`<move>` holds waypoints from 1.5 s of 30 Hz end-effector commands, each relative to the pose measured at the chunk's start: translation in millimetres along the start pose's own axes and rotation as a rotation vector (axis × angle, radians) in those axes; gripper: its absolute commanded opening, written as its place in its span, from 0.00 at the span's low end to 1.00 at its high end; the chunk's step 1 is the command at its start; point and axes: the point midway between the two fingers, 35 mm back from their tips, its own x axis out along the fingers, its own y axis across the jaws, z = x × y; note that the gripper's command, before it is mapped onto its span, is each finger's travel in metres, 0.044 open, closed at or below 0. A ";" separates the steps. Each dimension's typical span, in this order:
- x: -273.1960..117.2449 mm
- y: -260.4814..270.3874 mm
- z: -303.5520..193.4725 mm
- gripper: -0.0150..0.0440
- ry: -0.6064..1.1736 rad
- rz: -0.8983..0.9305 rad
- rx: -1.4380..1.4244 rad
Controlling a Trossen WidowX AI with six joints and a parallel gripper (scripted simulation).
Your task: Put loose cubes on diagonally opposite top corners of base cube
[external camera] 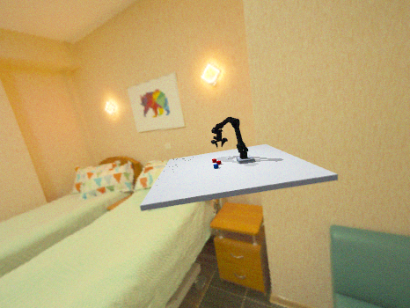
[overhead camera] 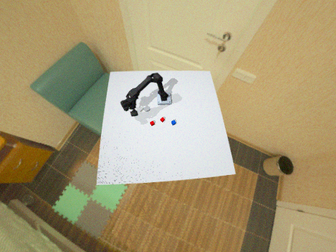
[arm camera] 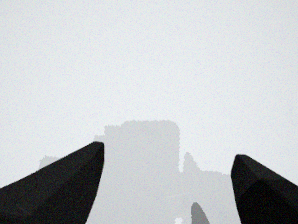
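We see two red cubes and, toward three o'clock, one blue.
Our tabletop is white.

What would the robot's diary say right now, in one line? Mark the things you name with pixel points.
black end effector (overhead camera: 134, 113) (external camera: 219, 145) (arm camera: 169, 159): open, raised | two small red cubes (overhead camera: 157, 121) (external camera: 216, 161), small blue cube (overhead camera: 174, 122) (external camera: 215, 166): on white table (overhead camera: 166, 155) (external camera: 264, 176), unstacked

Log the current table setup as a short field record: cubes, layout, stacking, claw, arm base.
red cubes: two, one nearer the claw in the top view, one between it and the blue cube
blue cube: one
layout: three cubes apart on the white tabletop
stacking: none
claw: open, above the tabletop, nothing between the fingers
arm base: grey plate on the tabletop
base cube: cannot tell which
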 end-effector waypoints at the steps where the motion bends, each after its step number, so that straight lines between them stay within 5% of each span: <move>1: -8.2 34.7 -28.9 0.70 0.040 0.028 -0.056; 15: -43.2 115.9 -138.6 0.70 0.155 0.075 -0.271; 30: -78.7 136.3 -252.4 0.70 0.257 0.064 -0.493; 45: -18.6 136.2 -268.5 0.70 0.257 0.064 -0.493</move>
